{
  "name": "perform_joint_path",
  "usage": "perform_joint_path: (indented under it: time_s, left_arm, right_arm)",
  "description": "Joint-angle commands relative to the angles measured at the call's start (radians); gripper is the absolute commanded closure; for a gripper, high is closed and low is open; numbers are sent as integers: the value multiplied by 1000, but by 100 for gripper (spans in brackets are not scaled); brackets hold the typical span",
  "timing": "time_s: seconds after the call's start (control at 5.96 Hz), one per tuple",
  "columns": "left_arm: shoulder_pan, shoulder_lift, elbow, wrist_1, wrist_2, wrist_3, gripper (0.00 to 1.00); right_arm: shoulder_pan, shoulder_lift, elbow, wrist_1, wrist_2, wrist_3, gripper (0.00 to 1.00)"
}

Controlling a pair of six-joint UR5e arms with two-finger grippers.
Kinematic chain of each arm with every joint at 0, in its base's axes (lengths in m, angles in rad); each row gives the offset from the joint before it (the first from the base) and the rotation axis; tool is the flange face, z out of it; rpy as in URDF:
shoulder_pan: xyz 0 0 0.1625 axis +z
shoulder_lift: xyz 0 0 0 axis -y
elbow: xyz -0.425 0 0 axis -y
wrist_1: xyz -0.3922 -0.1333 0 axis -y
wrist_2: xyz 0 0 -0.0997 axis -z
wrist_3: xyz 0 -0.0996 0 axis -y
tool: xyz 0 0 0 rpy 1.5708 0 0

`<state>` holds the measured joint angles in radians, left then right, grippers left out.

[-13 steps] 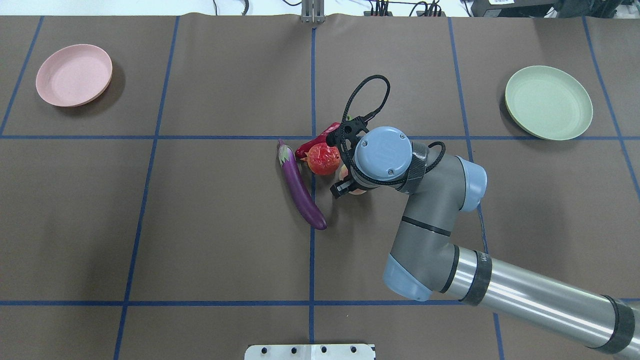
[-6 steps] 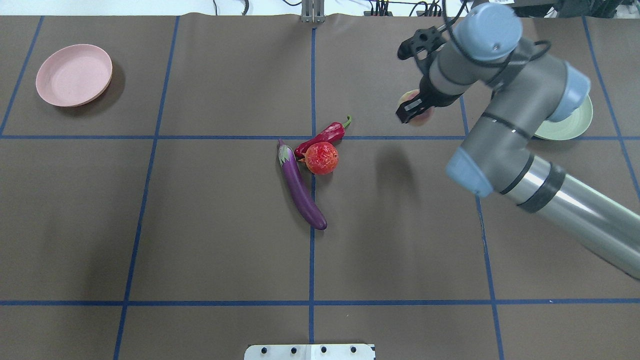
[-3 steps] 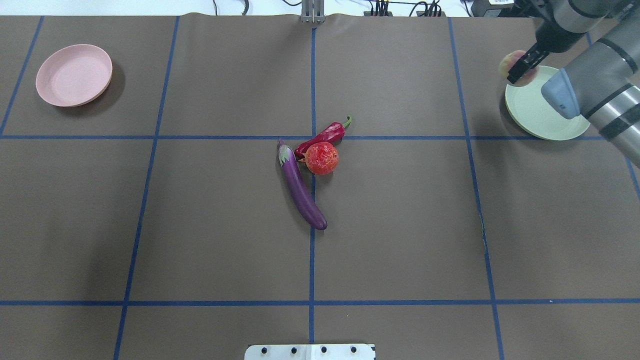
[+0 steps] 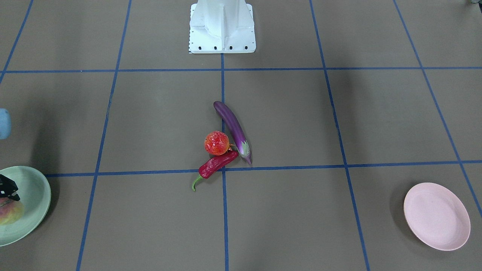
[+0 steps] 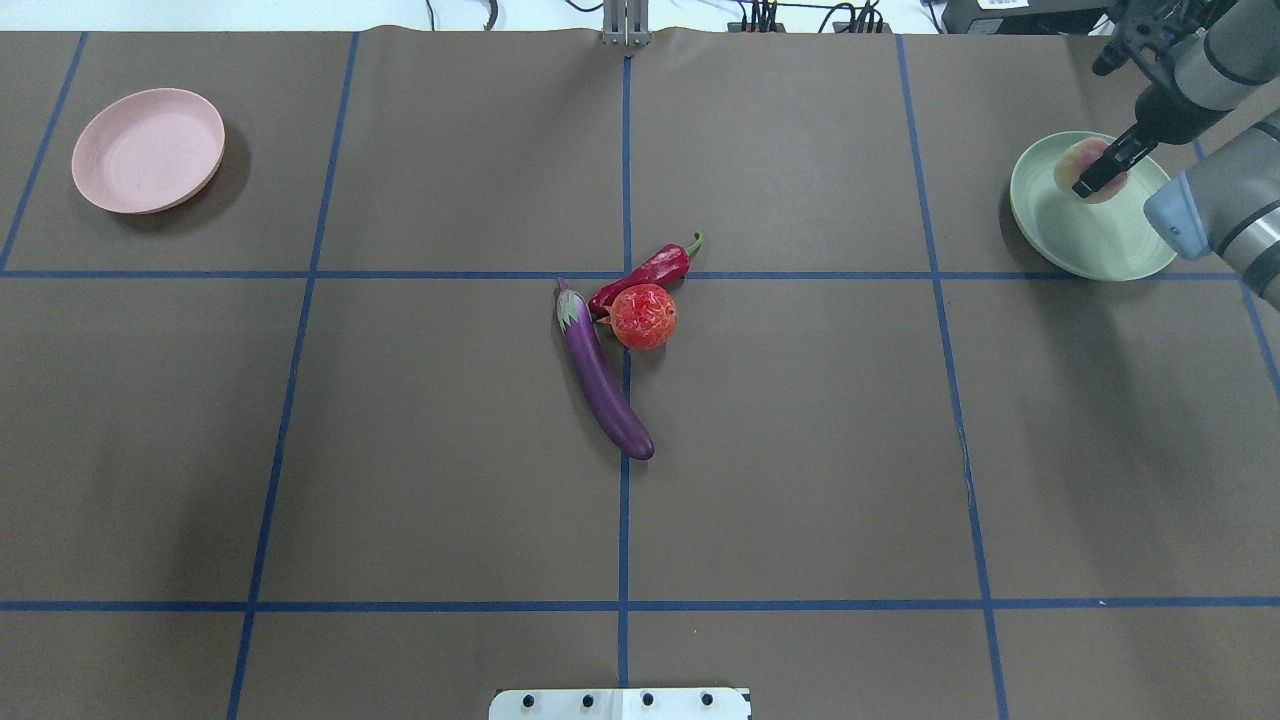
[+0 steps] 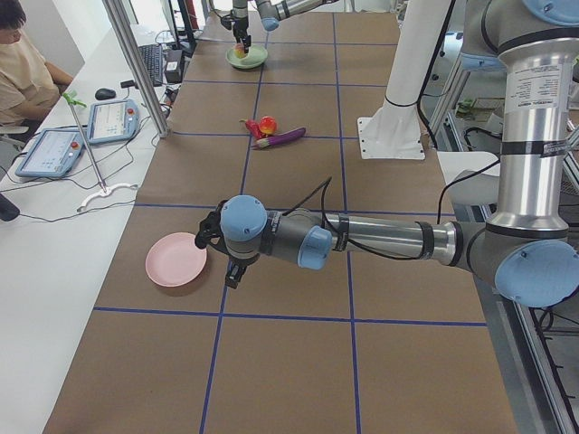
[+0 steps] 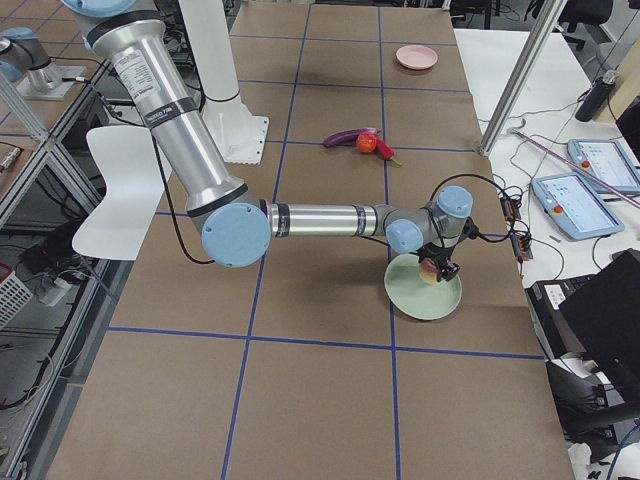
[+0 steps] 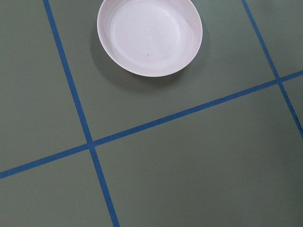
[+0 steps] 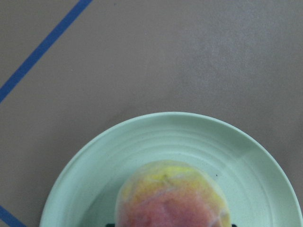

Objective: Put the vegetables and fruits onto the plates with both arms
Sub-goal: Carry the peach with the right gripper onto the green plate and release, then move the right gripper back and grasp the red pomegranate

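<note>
While the right gripper (image 5: 1098,172) clamps the peach (image 5: 1074,157) low over the mint green plate (image 5: 1115,252), the descent should end near the plate's middle before the jaws part, lest the round fruit roll off. Right arm reaches far out, wrist pointing down. Left gripper (image 6: 232,269) hangs just beside the pink plate (image 6: 172,262); it is empty, but whether it is open or closed cannot be told.

The left arm (image 6: 389,240) and right arm (image 7: 320,218) are built alike: brushed silver tubes joined by matte grey housings, with black bands ringing the segments. Round light blue caps (image 6: 243,218) close the joints nearest the black left end effector (image 6: 232,274) and right end effector (image 5: 1090,172). A thin black cable (image 6: 306,195) loops just behind each.
</note>
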<state>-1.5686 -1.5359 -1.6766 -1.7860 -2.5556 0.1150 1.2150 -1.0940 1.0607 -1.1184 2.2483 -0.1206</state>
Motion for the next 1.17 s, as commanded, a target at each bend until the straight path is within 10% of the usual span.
perform_joint_path:
  time_s: [0.0, 0.5, 1.01]
  left_arm:
    - [1, 0, 1, -1, 0, -2, 0]
    - [1, -1, 1, -1, -2, -2, 0]
    - [1, -1, 1, -1, -2, -2, 0]
  right_arm:
    - [1, 8, 28, 11, 4, 85, 1]
    - [-148, 90, 243, 2, -12, 619, 1]
    - [-432, 312, 280, -121, -256, 1047, 1]
